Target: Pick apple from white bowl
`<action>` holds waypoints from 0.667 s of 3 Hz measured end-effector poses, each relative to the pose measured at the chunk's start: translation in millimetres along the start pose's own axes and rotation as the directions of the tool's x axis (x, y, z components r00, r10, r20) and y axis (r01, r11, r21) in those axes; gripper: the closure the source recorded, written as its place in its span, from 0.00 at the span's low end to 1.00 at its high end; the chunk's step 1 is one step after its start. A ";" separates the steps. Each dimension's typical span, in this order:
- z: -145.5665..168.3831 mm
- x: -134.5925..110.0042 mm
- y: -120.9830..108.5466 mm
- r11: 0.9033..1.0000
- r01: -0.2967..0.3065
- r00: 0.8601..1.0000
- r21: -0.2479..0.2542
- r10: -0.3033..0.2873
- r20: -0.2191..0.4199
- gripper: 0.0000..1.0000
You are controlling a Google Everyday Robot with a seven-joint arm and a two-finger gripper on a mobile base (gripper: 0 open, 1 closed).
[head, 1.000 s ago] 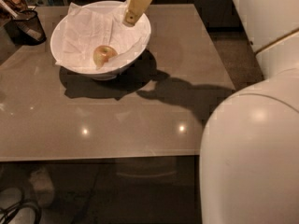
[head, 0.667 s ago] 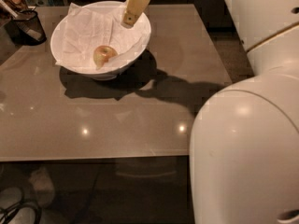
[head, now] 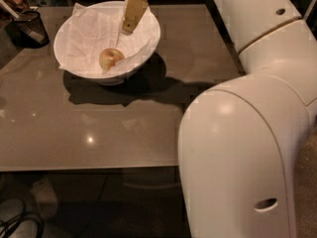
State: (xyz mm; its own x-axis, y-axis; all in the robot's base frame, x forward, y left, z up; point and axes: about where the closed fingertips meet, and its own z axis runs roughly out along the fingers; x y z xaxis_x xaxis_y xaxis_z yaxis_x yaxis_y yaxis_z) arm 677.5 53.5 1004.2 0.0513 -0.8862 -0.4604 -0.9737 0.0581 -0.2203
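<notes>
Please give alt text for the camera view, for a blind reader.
The gripper hangs over the white bowl, apart from the apple lying on its paper lining. The bowl stands on a grey-brown table; the white arm fills the right side.

The apple [head: 111,58] is small and round, yellowish with a reddish blush, its stem dimple turned up and toward the right. It lies low in the white bowl [head: 147,39], on the near side of its middle, resting on crumpled white paper [head: 91,31] that lines the bowl and pokes over the far-left rim. The bowl, wide and glossy, stands upright on the desk [head: 198,48], upper left of the frame. The hand [head: 132,15] hangs over the bowl's far right part, apart from the apple.
</notes>
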 end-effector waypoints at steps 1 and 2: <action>12.7 -2.0 -0.8 1.000 0.007 1.000 -0.020 -0.008 -0.015 0.38; 23.5 -3.2 -0.8 0.999 0.010 1.000 -0.038 -0.011 -0.025 0.36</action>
State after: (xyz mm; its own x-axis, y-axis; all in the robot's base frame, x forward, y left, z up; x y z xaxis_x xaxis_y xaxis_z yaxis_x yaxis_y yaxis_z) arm 683.3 67.0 985.6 0.0569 -0.8981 -0.4362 -0.9808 0.0314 -0.1925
